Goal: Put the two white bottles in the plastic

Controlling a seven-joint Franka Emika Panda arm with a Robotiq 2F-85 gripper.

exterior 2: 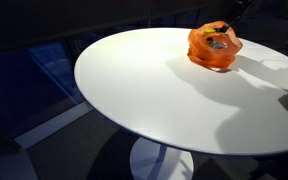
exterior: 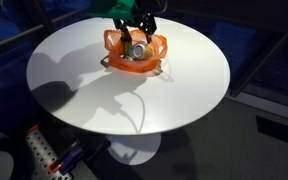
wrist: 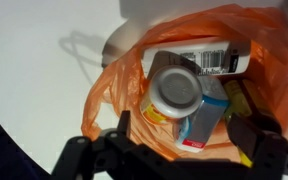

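An orange plastic bag (exterior: 119,52) sits on the round white table (exterior: 74,80), also in the other exterior view (exterior 2: 212,52) and filling the wrist view (wrist: 119,95). Inside, a white bottle (wrist: 174,90) with a colourful label lies with its round end facing up. A second white bottle (wrist: 209,58) with a barcode label lies behind it. A blue and white packet (wrist: 199,125) lies beside them. My gripper (wrist: 169,145) hangs just above the bag's mouth (exterior: 137,32), fingers spread wide and holding nothing.
The table's edge (exterior 2: 104,100) drops off to a dark floor. A cable's shadow trails across the tabletop towards the near edge. A coloured object (exterior: 44,155) stands below the table.
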